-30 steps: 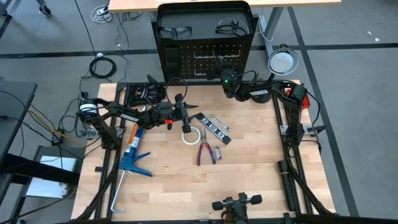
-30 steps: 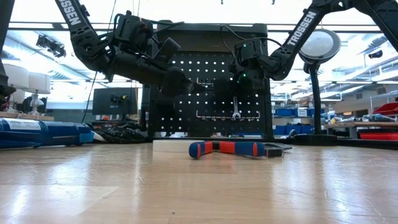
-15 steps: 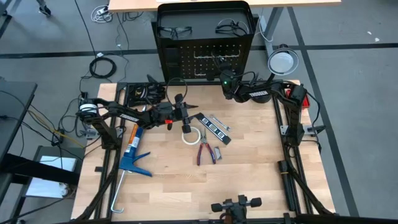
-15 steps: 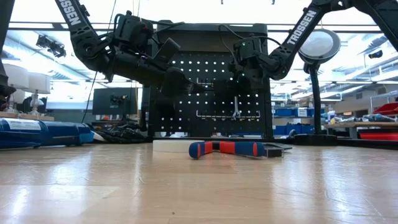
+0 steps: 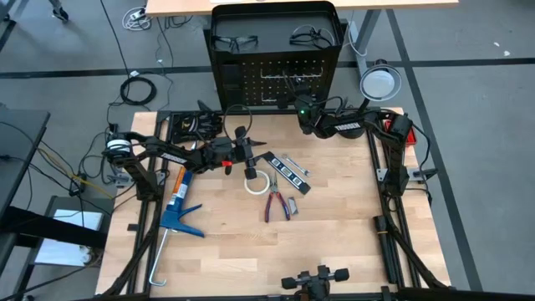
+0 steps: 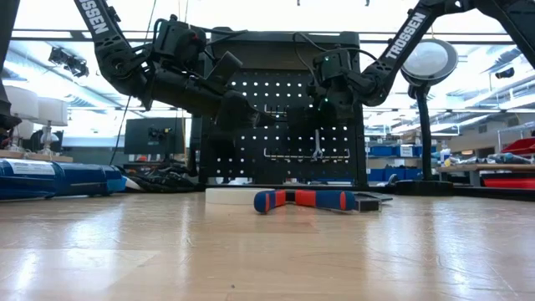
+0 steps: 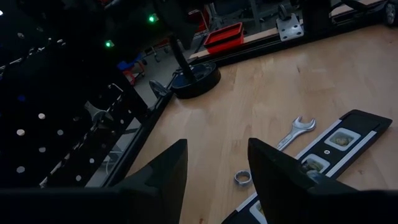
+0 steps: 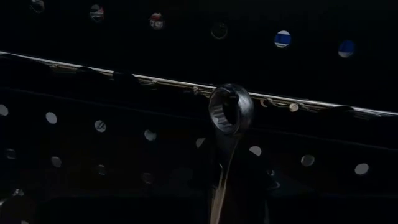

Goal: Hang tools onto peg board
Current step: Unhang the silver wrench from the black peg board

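Your right pincer (image 5: 294, 107) is clamped narrowly on the silver ring-ended wrench (image 8: 229, 112) at the black perforated peg board (image 5: 274, 60); settle the ring fully over a small silver hook (image 8: 272, 103) before releasing.

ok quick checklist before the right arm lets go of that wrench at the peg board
1. Right tool is up at the peg board: ok.
2. Right tool shut on the wrench: ok; its ring end stands up past the fingers.
3. Ring end level with the silver hook rail: ok in the right wrist view.
4. Ring actually threaded onto a hook: cannot tell; it overlaps the rail but no hook shows through it.
5. Left tool open, empty, above the table near the black level and clear of the board: ok.
6. Pliers and tape roll lie on the table, out of the way: ok.
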